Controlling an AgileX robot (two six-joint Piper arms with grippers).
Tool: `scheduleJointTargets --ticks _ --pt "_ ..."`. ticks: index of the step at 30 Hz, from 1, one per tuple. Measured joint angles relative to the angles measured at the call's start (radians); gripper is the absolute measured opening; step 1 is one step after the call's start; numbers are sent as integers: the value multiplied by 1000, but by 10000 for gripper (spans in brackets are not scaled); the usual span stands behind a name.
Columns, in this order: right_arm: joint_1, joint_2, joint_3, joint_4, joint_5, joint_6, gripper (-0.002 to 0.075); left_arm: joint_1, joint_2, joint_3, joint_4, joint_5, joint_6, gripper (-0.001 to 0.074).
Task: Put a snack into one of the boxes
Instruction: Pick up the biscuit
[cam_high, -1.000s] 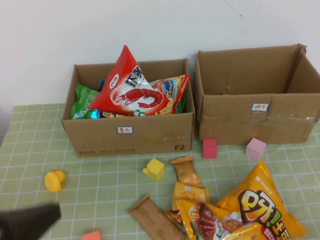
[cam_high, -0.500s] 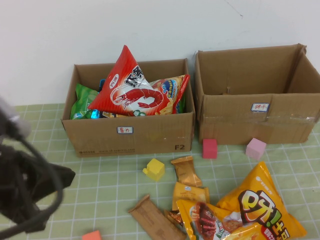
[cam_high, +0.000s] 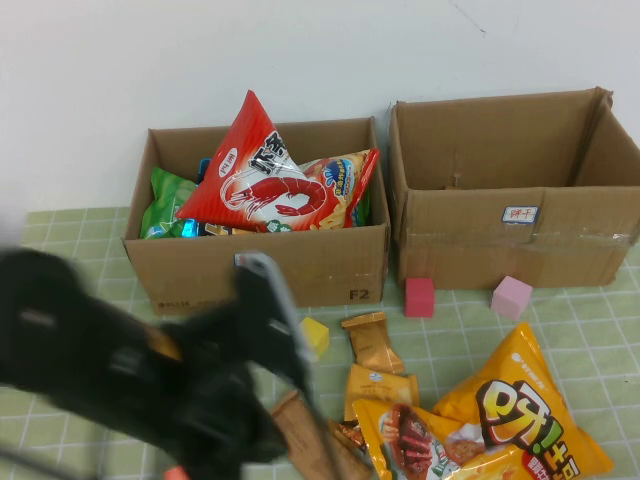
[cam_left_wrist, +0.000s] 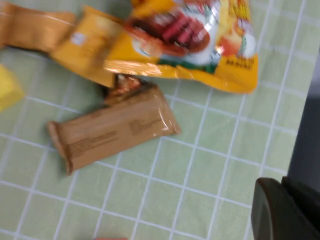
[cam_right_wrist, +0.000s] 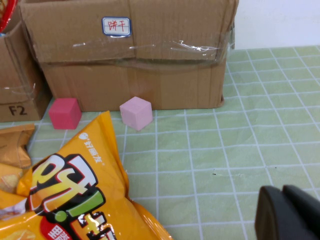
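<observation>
Left claw (cam_high: 275, 300), seen from the high camera, is a blurred dark mass over the near left of the table (cam_high: 70, 250); its fingers read as pressed together on nothing, though the blur makes that hard to see. The arm reaches right and down from the left edge. It hides the left corner of the brown bar's far end just below the claw and part of the yellow block (cam_high: 316, 335) beside it. Beyond the claw stands the full box (cam_high: 260, 270); further right is the empty box (cam_high: 510, 240), almost touching it. The big orange bag (cam_high: 520, 410) lies to the right and is cut off by the frame edge.

From the left wrist camera, the brown bar (cam_left_wrist: 115, 127) lies flat on open cloth, touching a small orange packet (cam_left_wrist: 85, 45).

From the right wrist camera, the right claw (cam_right_wrist: 290, 212) shows only a dark corner; whether it is spread I cannot tell. A pink block (cam_right_wrist: 136, 113) and red block (cam_right_wrist: 64, 113) sit against the empty box (cam_right_wrist: 130, 60).
</observation>
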Motion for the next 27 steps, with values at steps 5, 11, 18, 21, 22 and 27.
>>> scheduleJointTargets --ticks 5,11,18,21,22,27 --pt "0 0 0 0 0 0 -2 -147 170 0 176 -139 -192 -2" --pt "0 0 0 0 0 0 -2 -195 339 -4 290 -215 -392 68" --pt "0 0 0 0 0 0 -2 -195 476 -7 299 -205 -436 506" --pt "0 0 0 0 0 0 -2 -195 492 -28 301 -220 -436 597" --pt "0 0 0 0 0 0 -2 -195 497 -38 301 -228 -436 608" --pt "0 0 0 0 0 0 -2 -195 528 -107 301 -298 -457 628"
